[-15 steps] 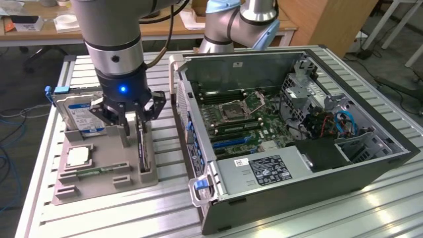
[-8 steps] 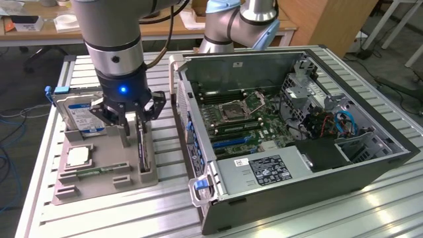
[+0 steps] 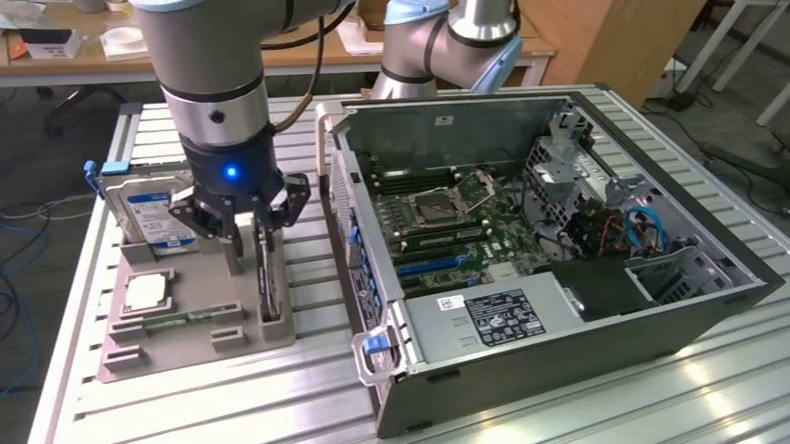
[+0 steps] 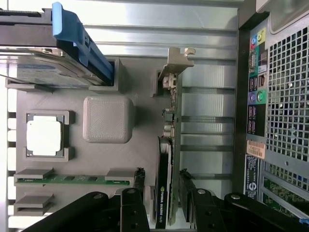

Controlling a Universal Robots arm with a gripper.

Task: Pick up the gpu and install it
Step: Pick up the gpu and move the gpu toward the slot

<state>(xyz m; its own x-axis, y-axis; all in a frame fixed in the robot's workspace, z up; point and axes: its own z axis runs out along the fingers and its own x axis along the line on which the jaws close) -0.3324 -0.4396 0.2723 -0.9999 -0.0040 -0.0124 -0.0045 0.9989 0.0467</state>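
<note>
Straddling the gpu (image 3: pixel 266 277) (image 4: pixel 171 145), jaws wide, nothing gripped.

Card stands on edge in its slot of the grey tray (image 3: pixel 161 347), just beside the open computer case (image 3: pixel 556 231). Its long axis runs along the tray, with the silvery bracket (image 4: pixel 176 60) at the hard drive (image 3: pixel 146 217) end. I read the gripper (image 3: pixel 253 231) (image 4: pixel 162 173) fingers as apart, one each side of the board, slim gaps showing.

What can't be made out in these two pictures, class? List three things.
Exterior view: upper part of the thin dark green gpu card, behind the black gripper.
Wrist view: the card's flat faces, seen edge-on.
Exterior view: print on the dark power supply label, too small.
</note>
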